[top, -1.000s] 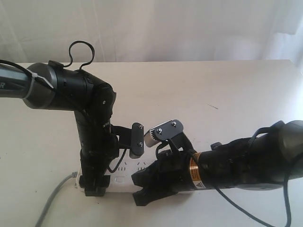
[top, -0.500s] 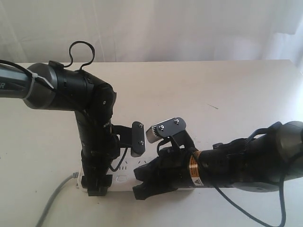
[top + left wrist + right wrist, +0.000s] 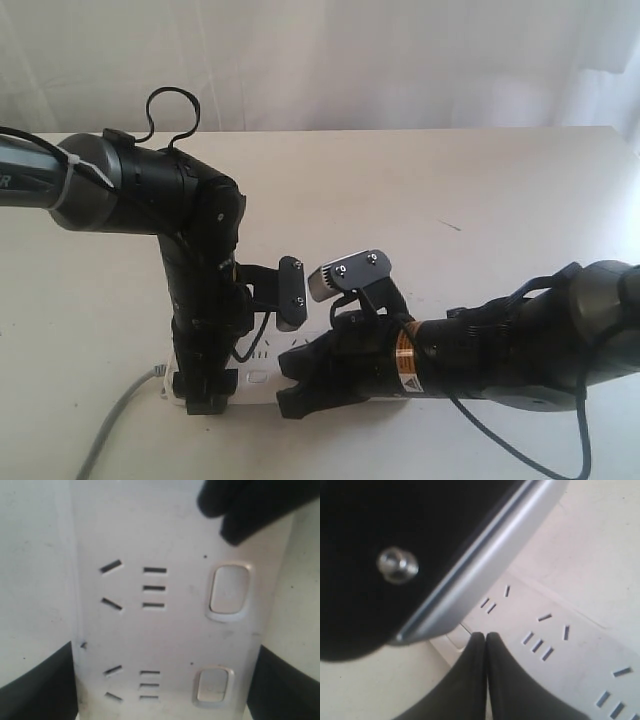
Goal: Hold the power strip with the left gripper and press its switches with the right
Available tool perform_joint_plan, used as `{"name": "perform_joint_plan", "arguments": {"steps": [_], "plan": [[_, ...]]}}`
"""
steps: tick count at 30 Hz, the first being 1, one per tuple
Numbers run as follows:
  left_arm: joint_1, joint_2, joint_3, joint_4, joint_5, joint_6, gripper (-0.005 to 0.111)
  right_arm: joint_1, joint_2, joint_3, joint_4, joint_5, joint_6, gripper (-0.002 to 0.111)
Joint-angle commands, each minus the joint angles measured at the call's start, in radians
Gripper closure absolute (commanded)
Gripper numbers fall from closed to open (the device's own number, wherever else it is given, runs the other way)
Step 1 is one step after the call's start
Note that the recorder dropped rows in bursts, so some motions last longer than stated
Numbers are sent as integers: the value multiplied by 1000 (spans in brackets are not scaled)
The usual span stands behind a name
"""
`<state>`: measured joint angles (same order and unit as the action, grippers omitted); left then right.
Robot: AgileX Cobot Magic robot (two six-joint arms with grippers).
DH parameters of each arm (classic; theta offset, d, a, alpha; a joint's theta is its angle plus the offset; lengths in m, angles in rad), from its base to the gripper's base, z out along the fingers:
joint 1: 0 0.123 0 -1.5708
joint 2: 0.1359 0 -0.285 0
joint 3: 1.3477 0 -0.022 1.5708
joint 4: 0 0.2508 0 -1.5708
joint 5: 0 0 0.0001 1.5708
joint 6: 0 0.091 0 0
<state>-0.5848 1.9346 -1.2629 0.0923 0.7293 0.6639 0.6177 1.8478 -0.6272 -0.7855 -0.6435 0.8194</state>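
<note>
Edging toward 9 o'clock, our right gripper (image 3: 481, 638), jaws pressed together, sits over the power strip (image 3: 165, 630) our left gripper (image 3: 203, 393) clamps on the pale table (image 3: 480, 200), white curtain (image 3: 400, 60) at 12.

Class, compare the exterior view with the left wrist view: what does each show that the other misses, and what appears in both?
Only the exterior view shows the grey cord and the grey camera box on the right arm. Only the left wrist view shows two switches and the socket slots clearly, with fingers flanking the strip's edges. Both show the white power strip, the left gripper on it, and the right gripper over it.
</note>
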Motion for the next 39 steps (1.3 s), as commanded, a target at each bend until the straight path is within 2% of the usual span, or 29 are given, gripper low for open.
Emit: {"name": "perform_joint_plan", "arguments": {"steps": [1,11,16,21,29,39], "plan": [[-6,-9,6,-25,25,-17,106,2,2,1,12,5,-15,108],[-6,-9,6,-25,21,-17,106,2,53,1,78,8,-13,108],[-6,-9,6,-25,23,-17,106,2,71,1,43,26,-12,108],[-6,-9,6,-25,23,-22,106,2,47,11,26,71,-6,108],[-6,-9,6,-25,21,-21,106,2,-26,70,10,-11,-6,108],[-6,-9,6,-28,21,-35,106,2,-18,70,31,22,-13,108]]}}
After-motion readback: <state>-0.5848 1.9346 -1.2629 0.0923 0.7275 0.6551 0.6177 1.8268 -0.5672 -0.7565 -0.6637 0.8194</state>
